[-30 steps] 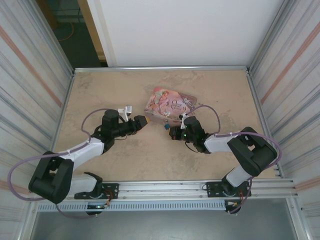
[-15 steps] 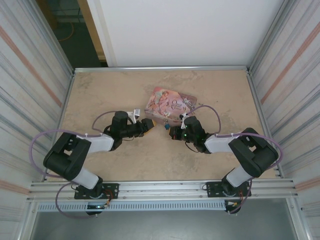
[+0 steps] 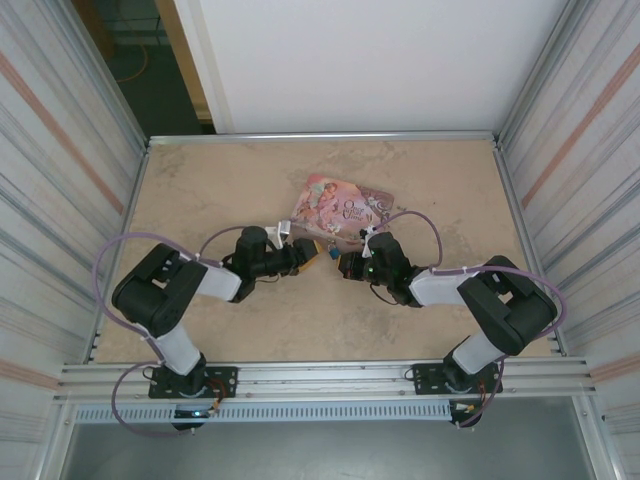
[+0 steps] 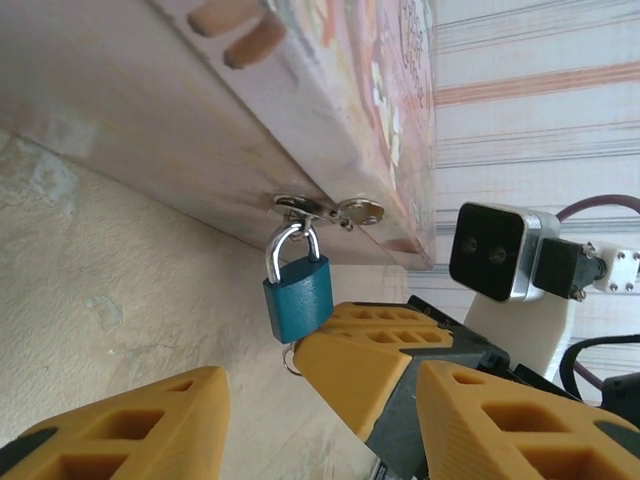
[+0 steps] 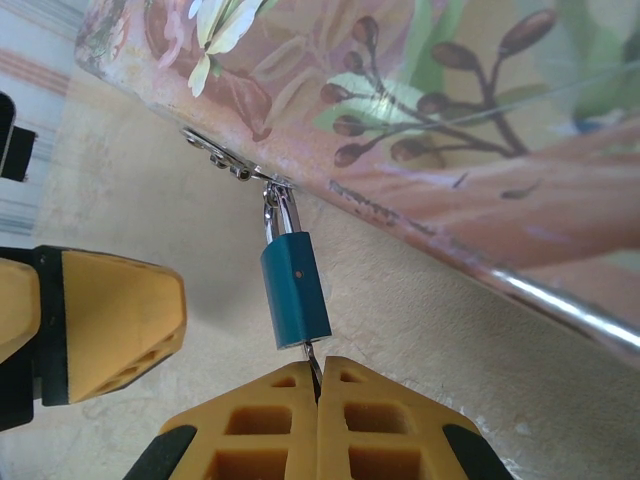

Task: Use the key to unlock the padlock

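The small blue padlock (image 5: pixel 296 290) hangs by its pale shackle from the hasp (image 5: pixel 225 160) on the front of the pink tin (image 3: pixel 340 208). The thin dark key (image 5: pixel 313 362) runs into the padlock's bottom. My right gripper (image 5: pixel 318 372) is shut on the key just below the lock. In the left wrist view the padlock (image 4: pixel 298 298) rests against the right gripper's yellow fingers (image 4: pixel 370 350). My left gripper (image 4: pixel 322 375) is open, its jaws wide apart just short of the lock and touching nothing. From above, both grippers (image 3: pixel 308 252) (image 3: pixel 345 263) meet at the padlock (image 3: pixel 328 250).
The pink tin's long side (image 4: pixel 200 120) lies on the beige table (image 3: pixel 300 310), right behind the lock. Striped walls (image 3: pixel 60 200) close in left and right, a white wall at the back. The right wrist camera housing (image 4: pixel 490 250) sits close by the left gripper.
My left arm has swung right and folded in, bringing its open gripper up to the padlock. The right gripper and the key have stayed put.
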`<action>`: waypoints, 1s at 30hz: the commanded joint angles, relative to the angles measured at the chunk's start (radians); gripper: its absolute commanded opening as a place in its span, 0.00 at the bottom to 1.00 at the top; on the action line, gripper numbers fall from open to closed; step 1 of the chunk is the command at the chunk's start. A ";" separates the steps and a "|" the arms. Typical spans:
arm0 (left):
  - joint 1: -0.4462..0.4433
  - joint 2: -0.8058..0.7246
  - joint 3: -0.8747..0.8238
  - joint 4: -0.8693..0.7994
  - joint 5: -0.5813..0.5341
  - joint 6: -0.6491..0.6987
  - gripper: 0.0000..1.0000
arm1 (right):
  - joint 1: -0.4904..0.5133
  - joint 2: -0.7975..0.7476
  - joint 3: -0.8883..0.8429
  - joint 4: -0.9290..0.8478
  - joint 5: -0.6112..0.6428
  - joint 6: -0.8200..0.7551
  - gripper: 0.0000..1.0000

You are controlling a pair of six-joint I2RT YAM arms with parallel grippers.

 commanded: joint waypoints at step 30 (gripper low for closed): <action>-0.073 0.298 0.078 0.374 -0.074 -0.209 0.46 | 0.011 -0.031 0.043 0.014 -0.007 0.023 0.00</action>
